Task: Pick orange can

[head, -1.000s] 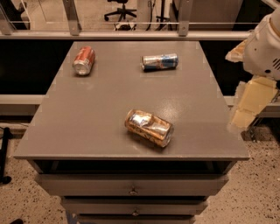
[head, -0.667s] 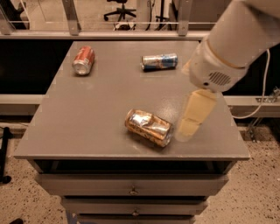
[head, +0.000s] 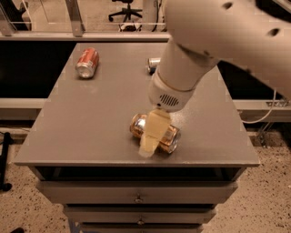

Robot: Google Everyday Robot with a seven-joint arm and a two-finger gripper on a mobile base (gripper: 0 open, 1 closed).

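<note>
My gripper [head: 148, 146] sits low centre of frame, right over the orange can [head: 171, 136]. A cream part of it crosses the can's middle and hides that part. The gripper is spread; cannot tell if it touches the can.

Orange can: on its side, lower centre of the grey table [head: 91, 123], near the front edge, long axis running upper left to lower right. Shiny gold-orange with silver glints. Left end and right part show on either side of the gripper.

My arm [head: 218, 36] comes in from upper right, a big white-cream link, and covers the table's upper right. The wrist with its vent grille is just above the can.

Red can [head: 87, 63]: on its side, upper left of the tabletop, silver end toward the camera, well apart from the orange can.

Blue-and-silver can [head: 153, 64]: top centre, mostly hidden behind the arm, only its silver end shows.

Drawers [head: 136, 193] below the tabletop, bottom of frame. Office chair [head: 125, 9] at the top edge. Cable [head: 268, 113] at right, speckled floor [head: 268, 200] below it.
</note>
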